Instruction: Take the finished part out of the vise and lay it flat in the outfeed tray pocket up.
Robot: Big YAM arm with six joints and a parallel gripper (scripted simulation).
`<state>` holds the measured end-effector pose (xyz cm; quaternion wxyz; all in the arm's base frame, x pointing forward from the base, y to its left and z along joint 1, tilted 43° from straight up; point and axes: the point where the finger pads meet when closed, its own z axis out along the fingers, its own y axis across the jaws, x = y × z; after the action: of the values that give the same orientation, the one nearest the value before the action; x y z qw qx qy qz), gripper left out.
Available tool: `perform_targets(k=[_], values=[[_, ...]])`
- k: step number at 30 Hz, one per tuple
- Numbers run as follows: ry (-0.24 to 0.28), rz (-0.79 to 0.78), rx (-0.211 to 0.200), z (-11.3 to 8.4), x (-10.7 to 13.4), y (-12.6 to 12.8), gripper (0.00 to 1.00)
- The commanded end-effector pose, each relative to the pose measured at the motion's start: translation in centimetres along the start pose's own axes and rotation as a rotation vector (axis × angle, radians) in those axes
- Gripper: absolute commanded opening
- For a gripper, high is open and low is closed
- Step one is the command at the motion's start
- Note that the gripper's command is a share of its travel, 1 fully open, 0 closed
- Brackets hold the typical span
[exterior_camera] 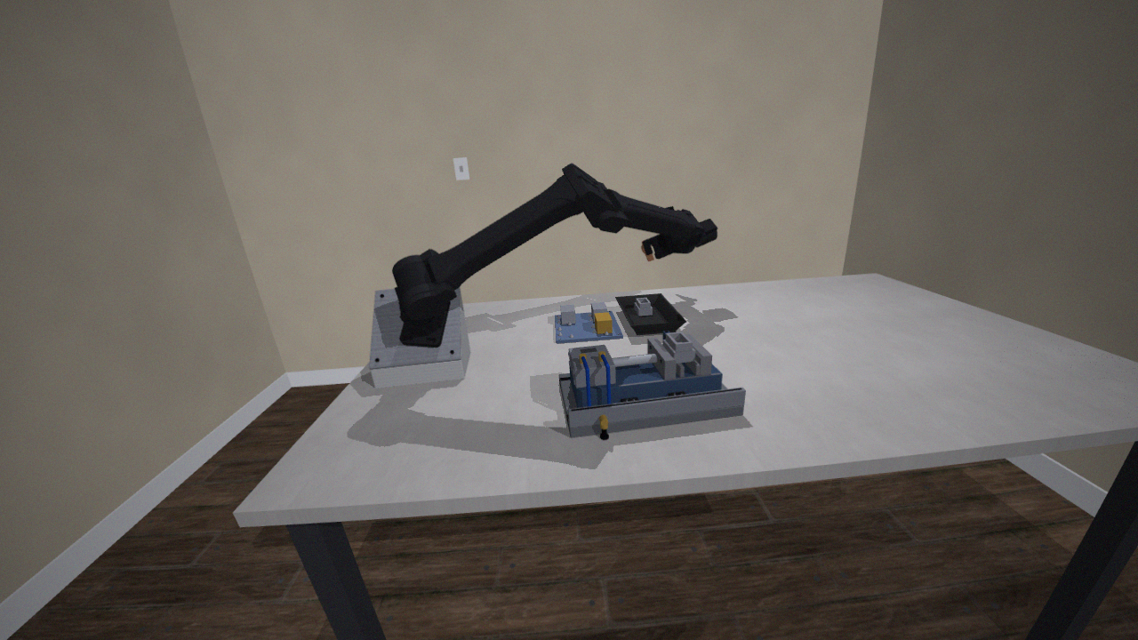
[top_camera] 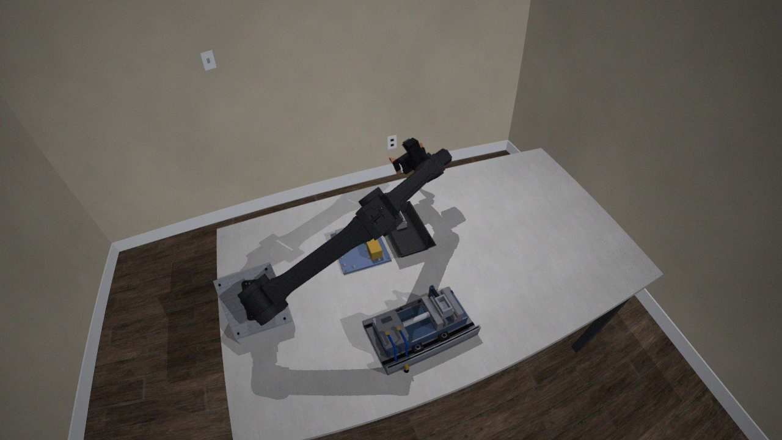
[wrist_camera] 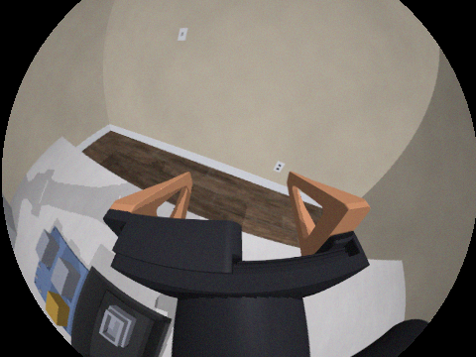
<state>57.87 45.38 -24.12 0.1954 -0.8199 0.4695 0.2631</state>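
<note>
A small grey part [exterior_camera: 643, 303] [wrist_camera: 115, 325] with a square pocket facing up lies flat on the floor of the black outfeed tray [top_camera: 421, 235] [exterior_camera: 669, 322] [wrist_camera: 142, 353]. In the top view the arm hides most of it. My gripper [top_camera: 399, 165] [exterior_camera: 648, 251] [wrist_camera: 239, 177] is open and empty, with its orange fingers spread wide. It hangs high above the tray, toward the table's back edge. The blue vise [top_camera: 405, 327] [exterior_camera: 637, 383] stands nearer the front of the table, with its grey jaws [top_camera: 445, 306] [exterior_camera: 680, 354] at its right end.
A blue plate [top_camera: 355, 265] [exterior_camera: 584, 334] [wrist_camera: 42, 274] left of the tray carries grey blocks and a yellow block [top_camera: 375, 249] [exterior_camera: 602, 320] [wrist_camera: 56, 307]. The arm's base [top_camera: 251, 300] [exterior_camera: 417, 350] sits at the table's left. The wall is close behind the table.
</note>
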Motion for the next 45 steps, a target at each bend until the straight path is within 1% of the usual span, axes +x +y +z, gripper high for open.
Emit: perform_targets(k=[1,17,18,19,20,21,22,24,25,26,27,28,29,30,31,32,34,35,36,37,38,39,40,41,42,43,44,45], values=[[-0.002,-0.013,0.006,-0.2,-0.8,-0.5,1.00],[-0.002,-0.013,0.006,-0.2,-0.8,-0.5,1.00],[-0.004,-0.037,0.029,-1.0,-2.1,-1.8,1.00],[0.000,-0.035,0.032,-1.7,-2.3,-1.9,1.00],[0.007,-0.019,0.027,-2.4,-1.8,-1.6,1.00],[0.017,-0.007,0.033,-3.3,-1.1,-1.7,1.00],[0.032,-0.004,0.034,-3.8,-1.0,-1.7,1.00],[0.078,0.006,0.039,-5.7,-0.7,-1.8,1.00],[0.111,0.014,0.041,-7.1,-0.5,-1.8,1.00],[0.150,0.023,0.044,-8.0,-0.2,-1.6,1.00],[0.150,0.023,0.044,-8.3,-0.2,-1.7,1.00],[0.150,-0.005,0.085,-8.4,-0.7,-3.0,1.00],[0.196,0.007,0.088,-9.4,-0.3,-2.6,1.00],[0.196,0.004,0.088,-10.1,-0.4,-2.9,1.00],[0.247,0.042,0.049,-11.9,0.5,-1.2,1.00],[0.247,0.027,0.073,-12.6,0.0,-2.3,1.00],[0.247,0.027,0.073,-12.6,0.0,-2.3,1.00],[0.304,0.055,0.051,-15.2,0.6,-1.0,1.00],[0.365,0.070,0.053,-17.8,1.0,-0.5,1.00],[0.431,0.086,0.053,-19.4,1.4,0.1,1.00],[0.431,0.086,0.053,-20.7,1.3,0.2,1.00],[0.501,0.103,0.052,-22.4,1.7,1.0,1.00],[0.501,0.103,0.052,-23.7,1.6,1.1,1.00],[0.572,0.121,0.050,-25.7,2.0,2.1,1.00],[0.572,0.121,0.050,-26.9,1.9,2.3,1.00],[0.646,0.139,0.047,-29.1,2.2,3.4,1.00],[0.646,0.139,0.047,-30.1,2.1,3.6,1.00],[0.720,0.158,0.042,-32.7,2.4,4.9,1.00]])
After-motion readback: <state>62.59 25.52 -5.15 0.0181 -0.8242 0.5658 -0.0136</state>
